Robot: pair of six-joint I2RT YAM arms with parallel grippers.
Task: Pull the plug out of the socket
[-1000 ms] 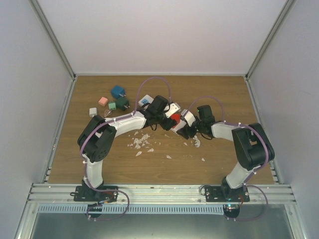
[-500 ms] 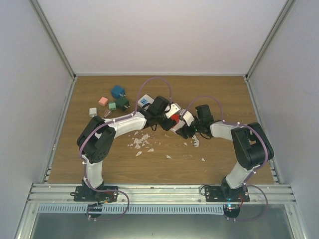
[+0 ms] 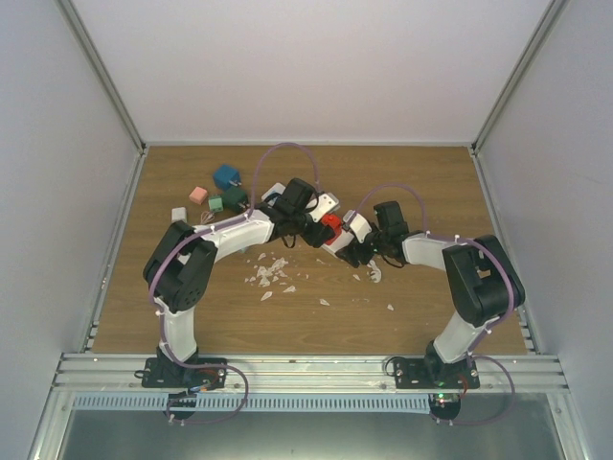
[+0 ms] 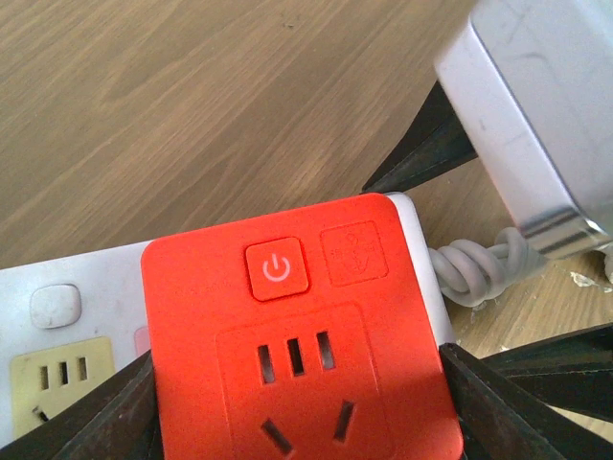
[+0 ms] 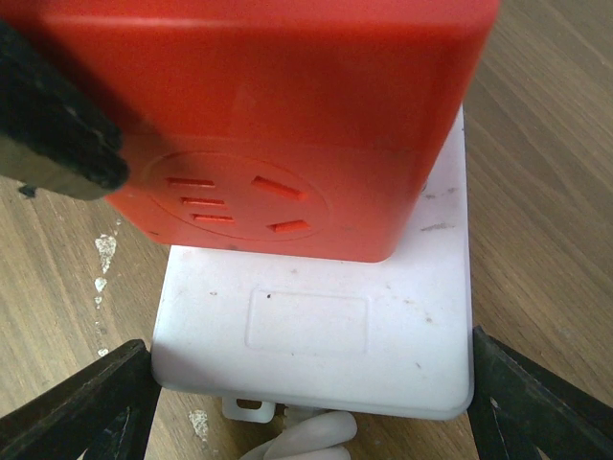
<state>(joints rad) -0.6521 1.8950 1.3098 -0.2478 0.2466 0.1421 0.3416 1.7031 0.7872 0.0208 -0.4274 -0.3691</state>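
Observation:
A red cube plug [image 4: 297, 355] with a power button sits on the end of the socket [image 4: 67, 316], a white strip with a pale yellow outlet face. My left gripper [image 4: 297, 402] is shut on the plug, one black finger [image 4: 96, 412] against each side. In the right wrist view the plug [image 5: 268, 125] rests on the socket [image 5: 316, 326], and I see no gap between them. My right gripper [image 5: 311, 402] is shut on the socket's end. From above, both grippers meet at the plug [image 3: 330, 222] mid-table. The white coiled cord [image 4: 474, 268] leaves the socket's end.
Blue [image 3: 227, 176], pink [image 3: 198, 195], green [image 3: 216, 203] and dark green [image 3: 236, 197] cubes and a small grey one [image 3: 179, 214] lie at the back left. White scraps [image 3: 273, 271] litter the wood in front of the arms. Walls enclose the table on three sides.
Both grippers, with the plug and socket between them, have shifted slightly left and toward the back. Both grips look unchanged.

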